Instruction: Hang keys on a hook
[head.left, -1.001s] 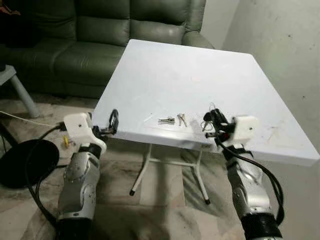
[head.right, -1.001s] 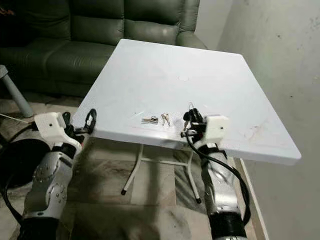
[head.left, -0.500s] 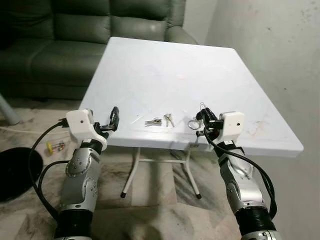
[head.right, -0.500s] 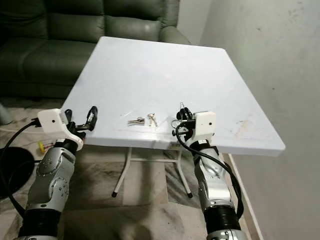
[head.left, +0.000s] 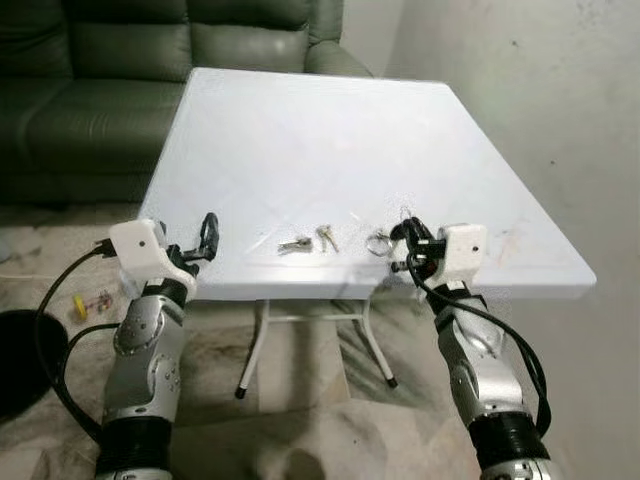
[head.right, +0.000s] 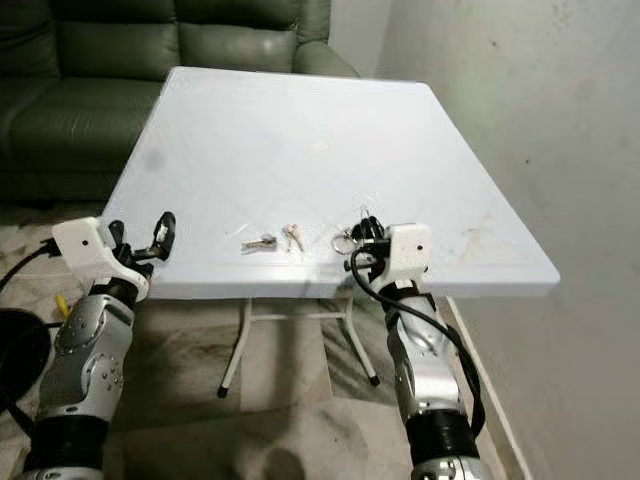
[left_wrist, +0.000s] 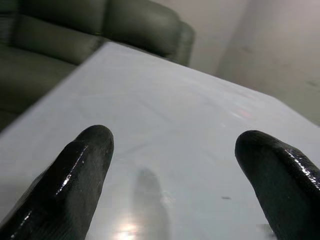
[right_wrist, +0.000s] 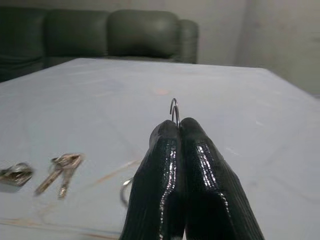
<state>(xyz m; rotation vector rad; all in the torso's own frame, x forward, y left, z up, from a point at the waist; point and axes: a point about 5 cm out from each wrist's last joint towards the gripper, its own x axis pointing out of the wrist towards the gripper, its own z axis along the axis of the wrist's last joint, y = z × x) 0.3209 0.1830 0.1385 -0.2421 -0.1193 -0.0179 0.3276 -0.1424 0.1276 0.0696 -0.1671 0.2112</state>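
Two small bunches of keys (head.left: 295, 244) (head.left: 324, 237) lie near the front edge of the white table (head.left: 320, 130); the right wrist view has them as keys (right_wrist: 59, 172) beside its fingers. My right gripper (head.left: 400, 243) hovers just to the right of them, shut on a thin metal wire hook (right_wrist: 174, 111) whose curved tip sticks up above the fingertips. A metal ring (head.left: 378, 242) lies on the table beside that gripper. My left gripper (head.left: 208, 235) is open at the table's front left edge, with nothing between its fingers (left_wrist: 82, 165).
A dark green sofa (head.left: 120, 60) stands behind the table. A pale wall (head.left: 540, 90) runs close along the table's right side. On the floor at the left lie a black round object (head.left: 15, 360), a small yellow thing (head.left: 90, 302) and cables.
The whole view has shifted, so the camera moved. Both grippers keep their places by the table, and the right one stays shut on the hook.
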